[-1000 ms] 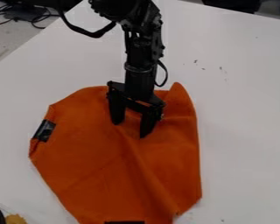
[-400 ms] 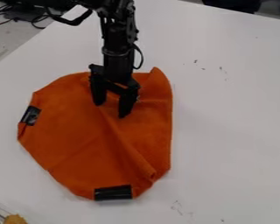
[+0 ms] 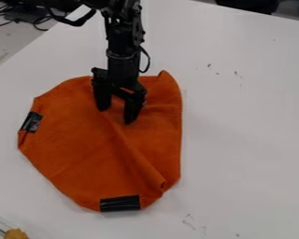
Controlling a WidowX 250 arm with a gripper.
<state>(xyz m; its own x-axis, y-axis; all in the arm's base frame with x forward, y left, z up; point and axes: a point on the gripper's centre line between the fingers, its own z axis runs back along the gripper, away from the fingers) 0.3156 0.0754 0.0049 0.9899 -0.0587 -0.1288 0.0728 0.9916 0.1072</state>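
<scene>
The white tabletop (image 3: 239,130) filled most of the frame, with grey floor (image 3: 8,42) beyond its edge at the upper left. From my controls I saw the large orange fabric cloth (image 3: 77,154) spread left of centre, a black strip (image 3: 120,203) on its bottom edge and a dark patch (image 3: 32,122) on its left. The black two-finger hand (image 3: 117,111) was over the cloth's upper part, open, fingertips down at the fabric; I couldn't tell how hard they pressed. A long crease slanted from near them toward the cloth's lower right edge. Handling it well, I judged, called for light, even contact and slow, level travel, so the crease wouldn't bunch. In the lower left corner sat a yellow-brown lump (image 3: 16,234); whether a container held it, I couldn't tell.
</scene>
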